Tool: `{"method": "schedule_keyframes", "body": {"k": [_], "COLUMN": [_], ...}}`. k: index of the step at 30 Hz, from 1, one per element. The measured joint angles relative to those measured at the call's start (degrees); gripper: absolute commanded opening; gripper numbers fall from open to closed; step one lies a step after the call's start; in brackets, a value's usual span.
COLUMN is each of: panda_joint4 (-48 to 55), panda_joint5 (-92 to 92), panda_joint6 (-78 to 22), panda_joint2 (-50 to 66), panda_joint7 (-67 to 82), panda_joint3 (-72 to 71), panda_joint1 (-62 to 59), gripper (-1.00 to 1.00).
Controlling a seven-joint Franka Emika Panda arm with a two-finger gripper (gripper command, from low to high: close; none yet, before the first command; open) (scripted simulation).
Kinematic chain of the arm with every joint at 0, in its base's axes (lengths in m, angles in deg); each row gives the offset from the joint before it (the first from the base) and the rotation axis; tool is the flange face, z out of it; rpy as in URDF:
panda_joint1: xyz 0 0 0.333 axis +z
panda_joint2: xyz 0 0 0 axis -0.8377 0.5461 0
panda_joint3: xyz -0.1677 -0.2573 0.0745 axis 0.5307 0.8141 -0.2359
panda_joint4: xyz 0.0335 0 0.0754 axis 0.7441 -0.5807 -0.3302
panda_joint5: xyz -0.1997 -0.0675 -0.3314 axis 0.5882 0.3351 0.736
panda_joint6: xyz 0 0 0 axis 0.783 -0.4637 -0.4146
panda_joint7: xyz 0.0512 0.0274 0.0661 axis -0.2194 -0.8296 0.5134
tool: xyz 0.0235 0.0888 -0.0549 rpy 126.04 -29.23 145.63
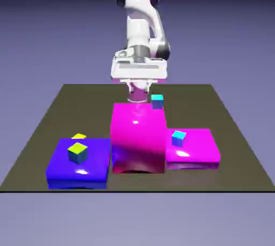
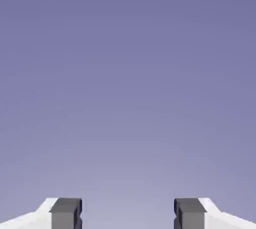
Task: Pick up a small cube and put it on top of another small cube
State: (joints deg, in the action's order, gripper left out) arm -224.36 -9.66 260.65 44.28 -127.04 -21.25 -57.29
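The end effector [image 2: 128,213] stands wide with nothing between its fingertips. 1 yellow cube [image 1: 78,152] sits on the blue block [image 1: 59,172]; the other yellow cube [image 1: 79,136] shows just behind it. Likely light and rigid, either suits a pinch across 2 opposite sides.

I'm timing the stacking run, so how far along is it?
Nothing looks stacked yet: one small yellow cube sits on the blue block, while the other yellow cube shows just behind that block. The pincer is open and empty. Picking one up and setting it on the other both remain.
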Motion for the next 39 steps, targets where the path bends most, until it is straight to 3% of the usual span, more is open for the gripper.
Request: {"method": "schedule_keyframes", "body": {"k": [16,26,39], "panda_joint4": [19.9,23.8,11.8], "panda_joint5": [-39.9,-64.8,-97.2], "panda_joint6": [-39.3,-60.8,-79.4], "panda_joint2": [19.4,31.3,46.4], "panda_joint7": [0.3,2.3,5.7], "panda_joint3": [-11.3,-13.2,-3.5], "panda_joint1": [-27.9,-44.3,-56.8], "gripper": [0.0,0.0,0.0]}}
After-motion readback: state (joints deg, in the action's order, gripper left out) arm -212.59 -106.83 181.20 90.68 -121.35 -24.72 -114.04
